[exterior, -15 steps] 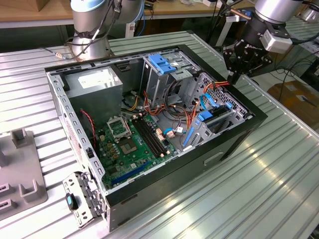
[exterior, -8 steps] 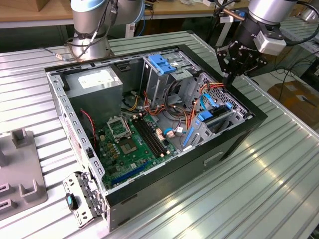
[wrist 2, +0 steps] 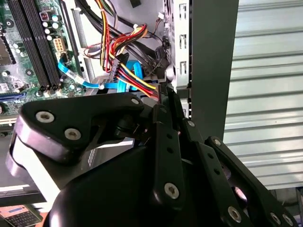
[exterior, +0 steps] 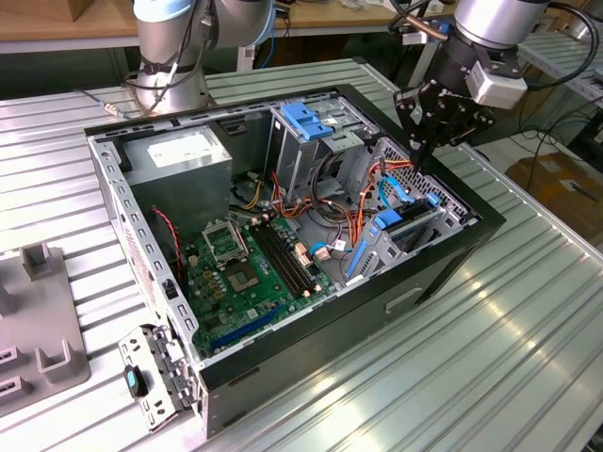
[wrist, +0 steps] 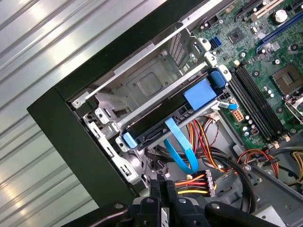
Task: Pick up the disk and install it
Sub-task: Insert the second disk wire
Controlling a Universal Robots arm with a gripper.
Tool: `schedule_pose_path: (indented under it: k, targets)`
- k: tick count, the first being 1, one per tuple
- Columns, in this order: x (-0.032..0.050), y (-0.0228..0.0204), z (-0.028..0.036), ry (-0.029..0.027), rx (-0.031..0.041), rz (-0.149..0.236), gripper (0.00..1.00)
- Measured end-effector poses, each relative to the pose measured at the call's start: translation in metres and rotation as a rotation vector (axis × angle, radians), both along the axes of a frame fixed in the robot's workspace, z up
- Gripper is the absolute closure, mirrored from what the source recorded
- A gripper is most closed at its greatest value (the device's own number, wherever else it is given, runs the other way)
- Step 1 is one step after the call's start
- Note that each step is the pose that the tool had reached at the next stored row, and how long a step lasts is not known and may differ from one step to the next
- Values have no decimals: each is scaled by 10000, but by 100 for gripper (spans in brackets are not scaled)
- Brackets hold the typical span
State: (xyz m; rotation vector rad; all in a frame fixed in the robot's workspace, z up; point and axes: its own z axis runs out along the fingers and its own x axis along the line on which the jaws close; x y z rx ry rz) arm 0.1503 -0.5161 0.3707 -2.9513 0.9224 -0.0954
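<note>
The disk sat in the metal bay at the corner of the computer case, one disk only, blue rails on its two sides and a blue ribbon cable by its end. It looked stiff, fairly heavy and easily damaged, best held by its rails or edges, never the label face. The gripper hovered above that bay, fingers pressed together on the red and yellow power wires. One green circuit board and one grey power box lay inside the case.
</note>
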Motion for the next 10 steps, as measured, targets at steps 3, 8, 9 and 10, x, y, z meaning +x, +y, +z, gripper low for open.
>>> schedule_pose_path:
  k: [3, 8, 9, 10]
  targets:
    - [-2, 1, 0, 0, 0, -4, 84]
    - [-3, 1, -2, 0, 0, -1017, 84]
    - [-3, 1, -3, 0, 0, -1181, 84]
    - [-2, 1, -4, 0, -1, -1529, 84]
